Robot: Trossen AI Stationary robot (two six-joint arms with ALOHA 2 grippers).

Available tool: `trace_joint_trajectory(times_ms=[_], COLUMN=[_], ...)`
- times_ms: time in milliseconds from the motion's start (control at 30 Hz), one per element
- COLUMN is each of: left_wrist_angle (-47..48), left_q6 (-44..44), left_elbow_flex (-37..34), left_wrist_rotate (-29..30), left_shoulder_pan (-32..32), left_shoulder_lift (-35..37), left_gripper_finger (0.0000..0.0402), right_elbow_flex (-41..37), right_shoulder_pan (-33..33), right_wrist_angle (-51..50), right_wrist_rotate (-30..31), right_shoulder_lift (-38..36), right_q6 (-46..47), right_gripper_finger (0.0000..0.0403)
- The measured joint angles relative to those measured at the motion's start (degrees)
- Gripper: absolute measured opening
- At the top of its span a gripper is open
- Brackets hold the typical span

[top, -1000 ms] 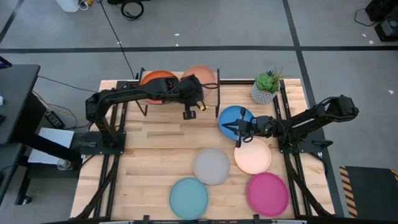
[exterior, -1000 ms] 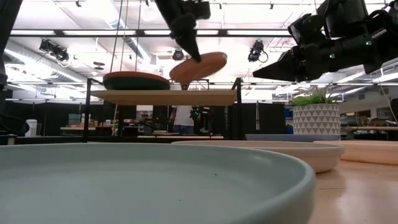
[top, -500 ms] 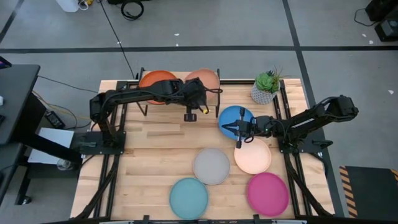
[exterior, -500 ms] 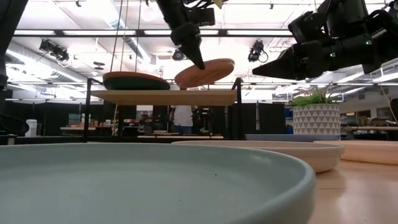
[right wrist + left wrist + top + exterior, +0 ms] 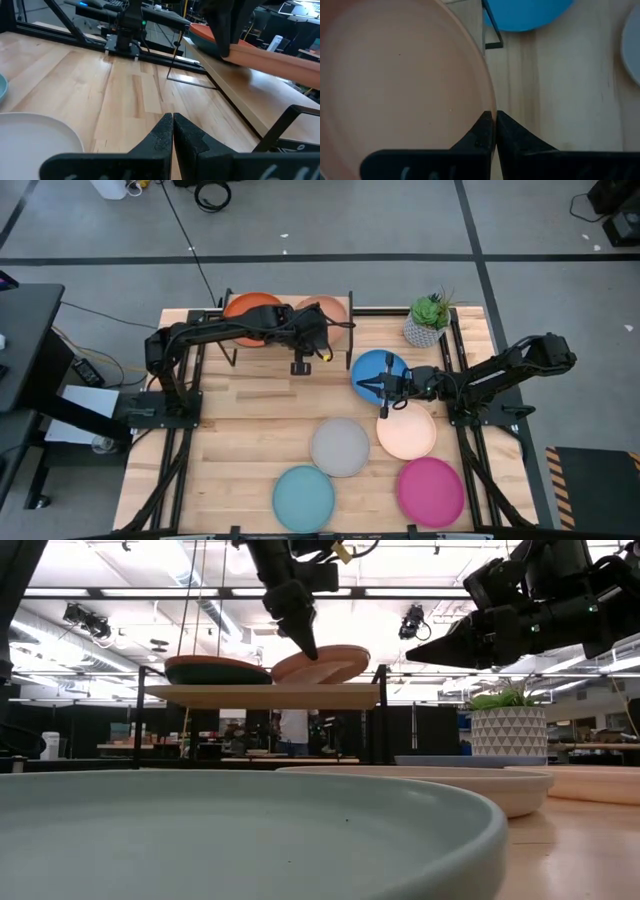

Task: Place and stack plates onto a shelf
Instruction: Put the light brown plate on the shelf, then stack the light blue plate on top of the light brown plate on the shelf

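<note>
Presently left pincer [image 5: 303, 640], clenched on tan plate [image 5: 322, 664], lowers it onto shelf [image 5: 265, 695]; release next.

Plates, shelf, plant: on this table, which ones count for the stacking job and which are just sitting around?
Job:
- tan plate in the shut left gripper
- orange plate, on the shelf
- blue plate
- cream plate
- grey plate
- light blue plate
- magenta plate

Lying about:
- potted plant

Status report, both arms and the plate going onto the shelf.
Left gripper shut on tan plate, tilted over shelf. Right gripper shut, empty, above blue plate. Nothing blocking.
</note>
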State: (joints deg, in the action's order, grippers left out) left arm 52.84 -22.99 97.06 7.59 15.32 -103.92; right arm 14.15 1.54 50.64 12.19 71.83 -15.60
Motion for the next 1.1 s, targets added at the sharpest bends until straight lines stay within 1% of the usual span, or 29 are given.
trace_joint_trajectory(times_ms=[67,200,333,567,633,700,767,900,1000,1100], left_wrist_angle=[0.5,0.6,0.5,-0.4,-0.3,-0.6,-1.4,-1.0,-1.1,-0.5], left_q6=[-0.1,0.2,0.2,-0.2,-0.2,-0.4,-0.6,0.7,6.5,15.8], left_elbow_flex=[0.0,0.0,-0.1,0.0,-0.1,-0.1,0.0,0.0,0.0,0.0], left_wrist_rotate=[-1.0,-1.2,-0.4,4.6,4.7,2.9,-0.4,-10.6,-14.4,-13.9], left_shoulder_pan=[0.2,0.3,0.3,0.2,-0.1,-0.9,-2.3,-6.8,-10.8,-14.8], left_shoulder_lift=[-0.3,-0.6,-1.3,-1.4,-0.8,0.5,1.5,2.3,1.6,-1.3], left_gripper_finger=[0.0014,0.0020,0.0052,0.0118,0.0129,0.0134,0.0135,0.0136,0.0136,0.0136], right_elbow_flex=[0.0,0.0,0.0,0.0,0.0,0.0,0.0,0.0,0.0,0.0], right_shoulder_pan=[0.0,0.0,0.0,0.0,0.0,0.0,0.0,0.0,0.0,0.0], right_wrist_angle=[0.0,-0.1,-0.1,-0.6,-0.8,-1.1,-1.1,-1.2,-1.2,-1.2], right_wrist_rotate=[0.0,0.0,0.0,0.1,0.1,0.1,0.1,0.2,0.2,0.2], right_shoulder_lift=[0.0,0.0,0.0,0.0,0.0,0.0,0.0,0.0,0.0,0.0], right_q6=[0.0,0.0,0.0,0.0,0.0,0.0,-0.3,-0.7,-0.7,-0.7], right_gripper_finger=[0.0020,0.0020,0.0020,0.0020,0.0020,0.0020,0.0020,0.0020,0.0020,0.0020])
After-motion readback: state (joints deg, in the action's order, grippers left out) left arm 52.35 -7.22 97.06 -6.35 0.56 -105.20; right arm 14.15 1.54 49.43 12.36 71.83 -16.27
